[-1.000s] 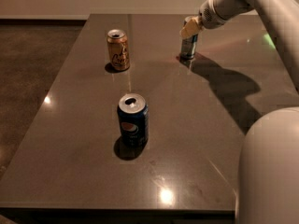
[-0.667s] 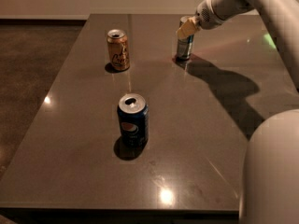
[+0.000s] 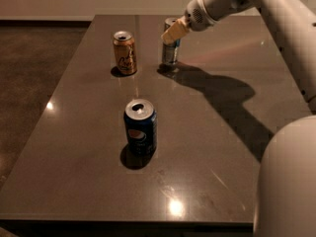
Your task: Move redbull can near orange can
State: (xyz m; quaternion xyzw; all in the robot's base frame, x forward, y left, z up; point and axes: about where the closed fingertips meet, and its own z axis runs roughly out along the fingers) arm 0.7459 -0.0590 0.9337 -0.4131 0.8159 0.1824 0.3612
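The redbull can (image 3: 170,53), slim and silver-blue, stands upright at the far middle of the dark table (image 3: 207,132). My gripper (image 3: 174,32) reaches in from the upper right and is shut on the can's upper part, hiding some of its top. The orange can (image 3: 125,52), golden-orange with dark cursive lettering, stands upright to the left of the redbull can with a gap of about one can width between them. I cannot tell whether the redbull can's base touches the table.
A dark blue Pepsi can (image 3: 140,127) stands upright near the table's middle, in front of both cans. My arm (image 3: 266,14) crosses the upper right and casts a shadow on the table. My white base (image 3: 286,181) fills the lower right corner.
My gripper has moved left with the redbull can in it, bringing the can closer to the orange can. The orange can and the Pepsi can have not moved.
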